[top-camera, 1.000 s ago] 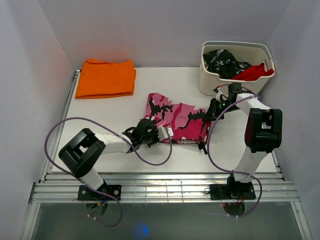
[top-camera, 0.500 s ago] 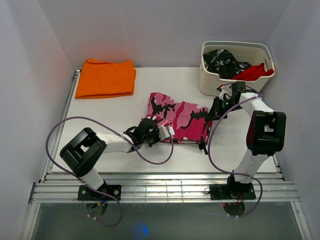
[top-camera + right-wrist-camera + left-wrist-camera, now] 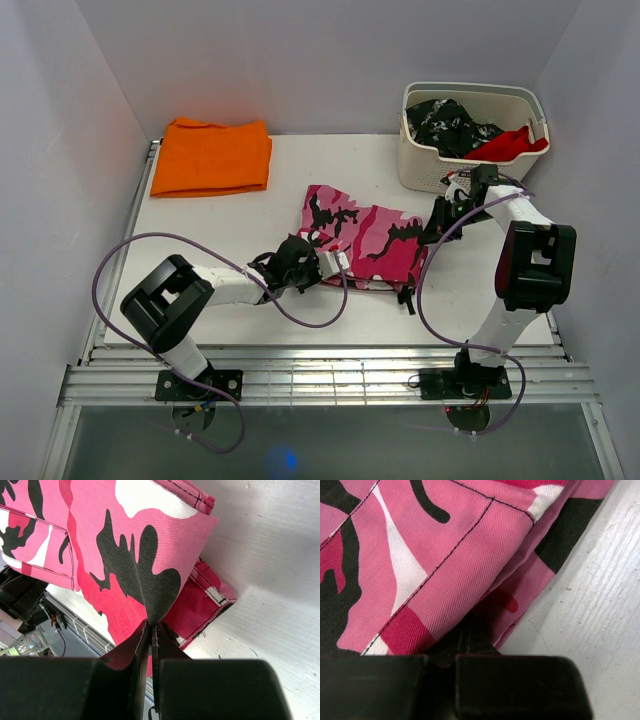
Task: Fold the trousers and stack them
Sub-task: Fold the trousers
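The pink camouflage trousers point(image 3: 362, 238) lie folded in the middle of the white table. My left gripper point(image 3: 322, 266) is shut on their near left edge; in the left wrist view the cloth point(image 3: 435, 565) runs into the closed jaws point(image 3: 462, 645). My right gripper point(image 3: 432, 226) is shut on the trousers' right edge and holds it slightly raised; in the right wrist view the black-patched fold point(image 3: 150, 587) is pinched between the fingertips point(image 3: 150, 630), with a lower layer point(image 3: 205, 597) lying on the table beneath.
A plain orange cloth point(image 3: 212, 156) lies folded at the far left of the table point(image 3: 240, 220). A cream basket point(image 3: 420, 160) at the far right holds a black-and-white speckled garment point(image 3: 445, 125) and a red cloth point(image 3: 508, 143). Purple cables loop beside both arms.
My right gripper has moved a little to the right with the trousers, and the cloth bundle has shifted right and slightly away from the arms' bases.
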You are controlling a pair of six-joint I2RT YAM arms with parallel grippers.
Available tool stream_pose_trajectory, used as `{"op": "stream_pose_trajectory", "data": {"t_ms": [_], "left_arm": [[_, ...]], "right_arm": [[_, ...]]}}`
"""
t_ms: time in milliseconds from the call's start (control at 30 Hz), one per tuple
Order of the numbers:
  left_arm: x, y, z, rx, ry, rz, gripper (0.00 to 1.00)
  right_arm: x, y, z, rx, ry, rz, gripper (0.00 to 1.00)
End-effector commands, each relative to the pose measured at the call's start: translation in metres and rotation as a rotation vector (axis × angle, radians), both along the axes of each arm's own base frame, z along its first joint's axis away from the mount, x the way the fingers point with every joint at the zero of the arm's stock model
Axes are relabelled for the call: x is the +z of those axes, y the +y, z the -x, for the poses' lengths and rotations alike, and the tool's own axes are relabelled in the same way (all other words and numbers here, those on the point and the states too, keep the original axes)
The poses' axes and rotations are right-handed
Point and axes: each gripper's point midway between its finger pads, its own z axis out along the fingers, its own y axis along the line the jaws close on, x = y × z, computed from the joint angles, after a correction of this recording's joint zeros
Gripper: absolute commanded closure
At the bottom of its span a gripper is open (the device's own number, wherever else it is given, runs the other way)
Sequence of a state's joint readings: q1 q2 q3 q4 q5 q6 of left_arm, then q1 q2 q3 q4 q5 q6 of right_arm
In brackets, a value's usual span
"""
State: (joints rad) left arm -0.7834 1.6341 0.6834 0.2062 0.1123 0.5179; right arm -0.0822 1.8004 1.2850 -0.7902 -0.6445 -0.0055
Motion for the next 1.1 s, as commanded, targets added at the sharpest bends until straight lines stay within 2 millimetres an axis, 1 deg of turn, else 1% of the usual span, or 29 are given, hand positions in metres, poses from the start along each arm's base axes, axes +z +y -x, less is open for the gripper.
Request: {"op": "stream_pose_trajectory", "data": {"t_ms": [0,33,133,167,267,300,333,367,400,433,467,500,533,567,600,633,667,700,733,767,800,833,867,900,933,967,1000,1033,1067], "left_arm": [[-0.053,0.035,0.040,0.018,0.196,-0.168,1.00],[-0.053,0.035,0.040,0.019,0.198,-0.167,1.00],[-0.053,0.034,0.039,0.028,0.207,-0.164,1.00],[-0.052,0.033,0.039,0.028,0.210,-0.160,1.00],[-0.042,0.026,0.040,0.016,0.209,-0.120,0.97],[-0.036,0.022,0.041,0.005,0.209,-0.098,0.96],[-0.021,0.017,0.042,-0.014,0.196,-0.057,0.90],[-0.010,0.009,0.049,-0.047,0.212,-0.008,0.87],[0.012,0.005,0.053,-0.067,0.204,0.037,0.79],[0.023,0.001,0.057,-0.089,0.207,0.070,0.77],[0.039,-0.006,0.067,-0.131,0.227,0.122,0.74],[0.050,-0.006,0.074,-0.145,0.243,0.148,0.70],[0.080,-0.011,0.076,-0.163,0.210,0.213,0.62],[0.096,-0.014,0.086,-0.197,0.233,0.255,0.60],[0.106,-0.012,0.094,-0.196,0.271,0.274,0.56],[0.119,-0.013,0.098,-0.196,0.276,0.304,0.52],[0.144,-0.014,0.096,-0.180,0.251,0.357,0.43],[0.152,-0.010,0.087,-0.107,0.245,0.373,0.41],[0.157,-0.007,0.086,-0.036,0.296,0.395,0.40],[0.168,-0.004,0.071,0.028,0.304,0.417,0.39],[0.168,0.000,0.066,0.070,0.356,0.419,0.39],[0.171,0.002,0.060,0.139,0.441,0.458,0.39],[0.173,0.016,0.040,0.226,0.483,0.495,0.39],[0.173,0.017,0.028,0.269,0.547,0.520,0.40],[0.177,0.015,0.029,0.278,0.666,0.579,0.41],[0.179,0.025,0.017,0.324,0.711,0.625,0.42],[0.178,0.025,0.012,0.317,0.744,0.670,0.44],[0.181,0.023,0.018,0.264,0.820,0.711,0.44],[0.183,0.027,0.014,0.290,0.868,0.765,0.44]], "right_arm": [[0.014,-0.007,0.004,0.011,-0.032,0.028,0.92],[0.009,-0.007,0.011,0.019,-0.009,0.026,0.92],[-0.006,-0.007,0.022,0.032,0.031,0.030,0.92],[-0.017,-0.007,0.030,0.038,0.066,0.036,0.92],[-0.037,-0.007,0.040,0.050,0.103,0.041,0.92],[-0.042,-0.007,0.041,0.053,0.108,0.045,0.92],[-0.046,-0.007,0.037,0.056,0.093,0.053,0.92],[-0.052,-0.008,0.037,0.058,0.097,0.064,0.92],[-0.055,-0.008,0.031,0.057,0.073,0.071,0.92],[-0.058,-0.009,0.032,0.057,0.080,0.078,0.92],[-0.062,-0.010,0.027,0.061,0.059,0.096,0.92],[-0.064,-0.010,0.025,0.064,0.052,0.100,0.92],[-0.066,-0.008,0.025,0.076,0.046,0.108,0.92],[-0.070,-0.009,0.021,0.084,0.029,0.129,0.92],[-0.073,-0.007,0.021,0.101,0.017,0.139,0.92],[-0.073,-0.006,0.019,0.111,0.001,0.152,0.92],[-0.077,-0.004,0.014,0.130,-0.021,0.175,0.92],[-0.078,-0.003,0.011,0.139,-0.034,0.186,0.92],[-0.076,-0.003,0.001,0.153,-0.067,0.200,0.92],[-0.081,0.004,-0.004,0.187,-0.086,0.227,0.92],[-0.082,0.005,-0.010,0.201,-0.104,0.241,0.92],[-0.078,0.010,-0.022,0.226,-0.146,0.250,0.92],[-0.082,0.010,-0.027,0.237,-0.149,0.260,0.92],[-0.081,0.012,-0.034,0.252,-0.170,0.269,0.92],[-0.081,0.015,-0.040,0.284,-0.198,0.282,0.92],[-0.079,0.017,-0.052,0.297,-0.225,0.290,0.92],[-0.076,0.018,-0.057,0.308,-0.243,0.293,0.92],[-0.074,0.020,-0.062,0.322,-0.263,0.299,0.92],[-0.071,0.019,-0.069,0.340,-0.296,0.317,0.92]]}}
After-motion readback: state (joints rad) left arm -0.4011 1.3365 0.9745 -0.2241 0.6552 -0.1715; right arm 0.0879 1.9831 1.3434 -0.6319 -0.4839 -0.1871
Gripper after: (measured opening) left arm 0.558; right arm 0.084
